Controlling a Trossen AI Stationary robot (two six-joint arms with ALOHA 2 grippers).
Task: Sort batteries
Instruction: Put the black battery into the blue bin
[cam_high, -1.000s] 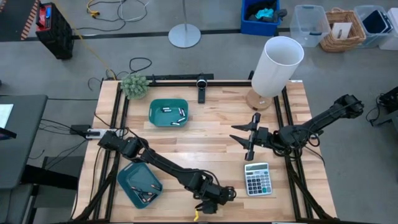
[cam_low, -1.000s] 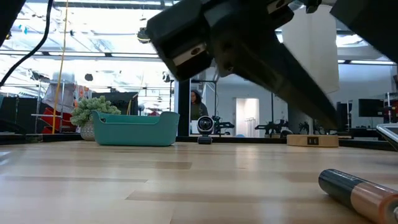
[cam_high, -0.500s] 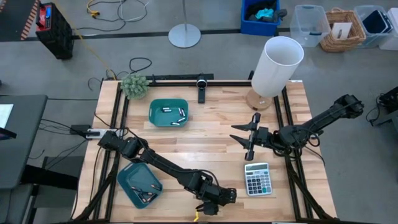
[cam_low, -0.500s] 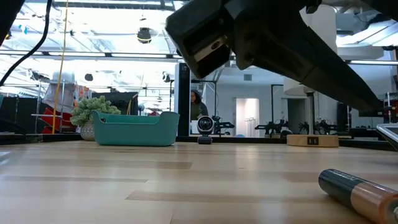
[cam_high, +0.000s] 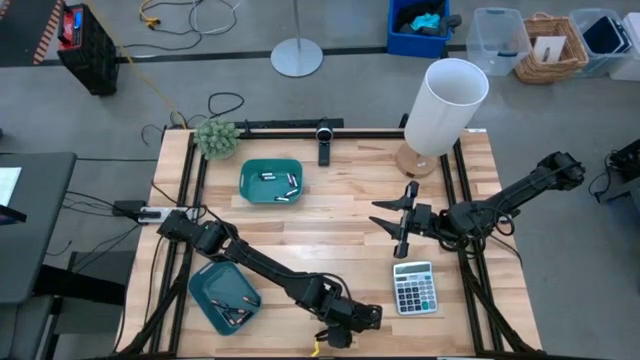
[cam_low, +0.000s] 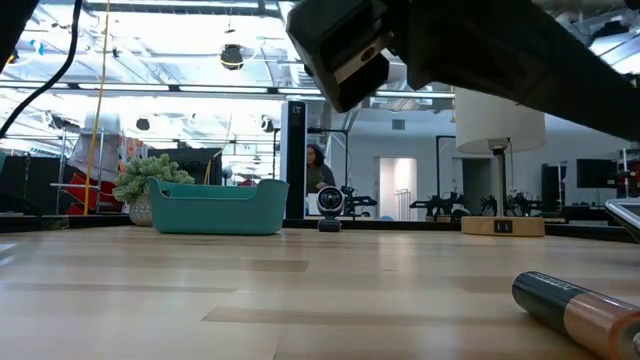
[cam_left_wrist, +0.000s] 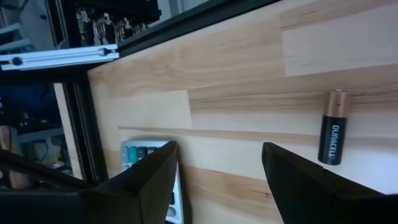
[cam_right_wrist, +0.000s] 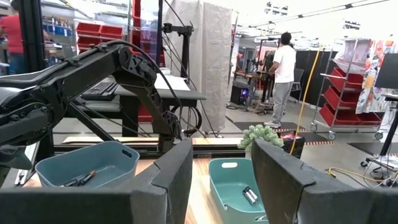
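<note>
One black battery with a copper end (cam_left_wrist: 331, 135) lies on its side on the wood near the table's near edge; it also shows in the low view (cam_low: 575, 300). My left gripper (cam_left_wrist: 217, 177) hovers open over the near edge (cam_high: 335, 335). The battery lies beyond and to one side of its fingers, not between them. Several batteries (cam_high: 280, 185) lie in the far teal tray (cam_high: 270, 165), and others (cam_high: 235, 312) in the near-left teal tray (cam_high: 210, 285). My right gripper (cam_high: 400, 225) waits open above the table's right half.
A grey calculator (cam_high: 414, 288) lies just right of my left gripper, and its edge shows in the left wrist view (cam_left_wrist: 146, 154). A white lamp (cam_high: 445, 110) stands at the far right, a small plant (cam_high: 216, 138) at the far left, and a camera (cam_high: 324, 135) at the far edge.
My left gripper has turned and tipped a little without leaving its place; in the low view its dark body has swung up and to the right. The battery on the wood has not moved.
</note>
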